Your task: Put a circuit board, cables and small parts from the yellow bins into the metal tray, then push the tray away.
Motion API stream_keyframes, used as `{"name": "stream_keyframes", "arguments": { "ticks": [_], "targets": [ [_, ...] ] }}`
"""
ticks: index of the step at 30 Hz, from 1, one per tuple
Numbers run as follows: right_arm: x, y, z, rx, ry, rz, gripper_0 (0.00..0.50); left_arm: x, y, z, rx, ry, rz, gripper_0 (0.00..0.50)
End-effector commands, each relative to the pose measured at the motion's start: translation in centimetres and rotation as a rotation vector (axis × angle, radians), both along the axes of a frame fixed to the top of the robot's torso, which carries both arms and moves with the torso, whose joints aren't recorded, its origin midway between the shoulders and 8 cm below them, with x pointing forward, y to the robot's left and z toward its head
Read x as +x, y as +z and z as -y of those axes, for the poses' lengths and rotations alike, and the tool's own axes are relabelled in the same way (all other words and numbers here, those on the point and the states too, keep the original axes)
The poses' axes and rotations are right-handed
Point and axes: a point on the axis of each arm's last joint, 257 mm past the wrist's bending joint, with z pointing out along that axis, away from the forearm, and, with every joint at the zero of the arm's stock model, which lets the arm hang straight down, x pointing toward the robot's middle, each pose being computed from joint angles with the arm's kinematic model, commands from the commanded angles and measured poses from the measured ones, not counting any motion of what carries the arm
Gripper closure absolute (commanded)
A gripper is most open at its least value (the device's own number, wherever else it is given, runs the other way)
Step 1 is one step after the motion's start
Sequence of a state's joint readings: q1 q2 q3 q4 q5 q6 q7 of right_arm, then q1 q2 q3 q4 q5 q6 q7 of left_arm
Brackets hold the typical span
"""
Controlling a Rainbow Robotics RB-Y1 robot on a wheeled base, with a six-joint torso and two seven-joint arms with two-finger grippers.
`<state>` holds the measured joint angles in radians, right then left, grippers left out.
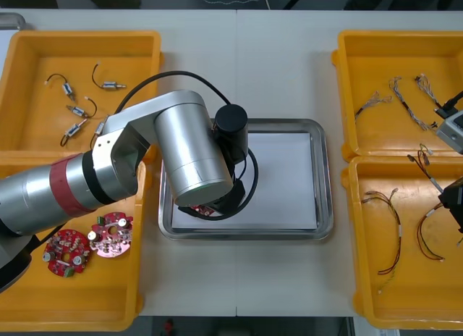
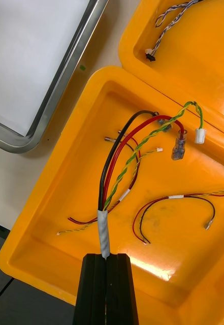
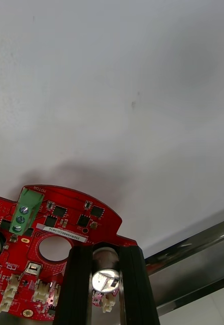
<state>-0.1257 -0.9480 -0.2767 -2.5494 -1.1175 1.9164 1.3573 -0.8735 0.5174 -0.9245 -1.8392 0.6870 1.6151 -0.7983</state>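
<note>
Over the metal tray [image 1: 327, 184], left gripper [image 3: 105, 251] pinches the stiff, fragile circuit board [image 3: 66, 223] by a round metal capacitor on it; right gripper [image 2: 107, 256], over a yellow bin [image 2: 35, 238], clamps limp cables [image 2: 104, 228].

Polished metal, glossy plastic
The metal tray [image 1: 327, 198] has a mirror-bright rim and matt white floor; the yellow bins [image 1: 29, 97] are smooth, glossy plastic; the bench [image 1: 246, 61] is matt.

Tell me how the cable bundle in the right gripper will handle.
Likely floppy: the cable bundle curves loosely beyond the taped end pinched in the right gripper. Probably light, being thin wires. Its loose connectors might snag the yellow bin.
</note>
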Motion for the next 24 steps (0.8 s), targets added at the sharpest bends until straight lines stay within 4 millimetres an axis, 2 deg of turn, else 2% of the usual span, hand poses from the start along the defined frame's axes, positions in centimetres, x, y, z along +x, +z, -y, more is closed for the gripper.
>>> {"name": "stream_keyframes", "arguments": {
  "ticks": [1, 11, 13, 15, 17, 19, 20, 22, 24],
  "targets": [
    [0.3, 0.5, 0.2, -0.04, 0.035, 0.018, 0.5, 0.4, -0.1, 0.6, -0.005, -0.016, 0.033, 0.5],
    [0.2, 0.5, 0.1, -0.043, 0.045, 0.019, 0.5, 0.3, -0.7, -0.3, 0.009, -0.011, 0.023, 0.488],
    [0.3, 0.6, 0.1, -0.046, 0.046, 0.021, 0.5, 0.4, -0.9, -0.6, 0.018, -0.009, 0.025, 0.436],
    [0.2, 0.5, 0.1, -0.046, 0.047, 0.019, 0.5, 0.4, -1.1, -1.0, 0.03, -0.009, 0.028, 0.35],
    [0.2, 0.6, 0.1, -0.047, 0.048, 0.02, 0.5, 0.3, -1.3, -1.2, 0.034, -0.008, 0.027, 0.204],
    [0.2, 0.5, 0.1, -0.045, 0.049, 0.019, 0.5, 0.4, -1.2, -1.3, 0.035, -0.005, 0.031, 0.111],
    [0.3, 0.6, 0.1, -0.047, 0.049, 0.02, 0.5, 0.4, -1.3, -1.2, 0.034, -0.006, 0.033, 0.036],
    [0.2, 0.5, 0.0, -0.044, 0.051, 0.018, 0.5, 0.5, -1.2, -1.2, 0.031, -0.005, 0.037, 0.0],
    [0.2, 0.6, 0.1, -0.045, 0.05, 0.018, 0.5, 0.5, -1.2, -1.1, 0.027, -0.003, 0.037, 0.0]
  ]
}}
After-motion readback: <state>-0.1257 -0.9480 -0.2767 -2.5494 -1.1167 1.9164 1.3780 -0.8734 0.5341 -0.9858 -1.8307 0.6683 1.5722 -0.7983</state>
